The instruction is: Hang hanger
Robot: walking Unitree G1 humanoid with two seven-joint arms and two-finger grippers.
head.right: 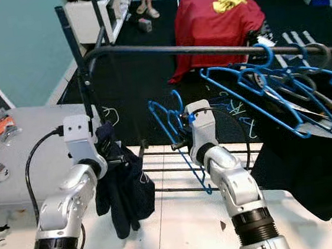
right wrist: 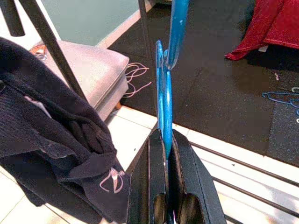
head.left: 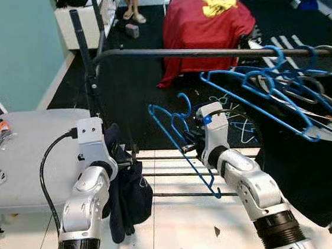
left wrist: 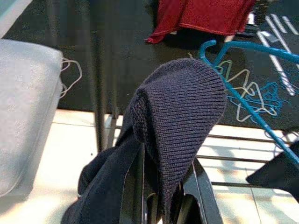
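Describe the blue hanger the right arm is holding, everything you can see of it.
The blue hanger is a thin triangular frame, plastic by its look, with a curled hook at the top. The right tool is shut on one of its bars, holding it upright and edge-on in the right wrist view. It sits below the clothes rail, not hooked on, left of the other blue hangers.

Head stereo pair looks forward and down from above both arms onto the clothes rail [head.left: 206, 53] and tiled floor [head.right: 183, 230]; the two eyes share nearly the whole scene. Left wrist camera sits close behind a dark knit garment [left wrist: 180, 107]. Right wrist camera looks along a blue hanger [right wrist: 164, 100], floor beyond.
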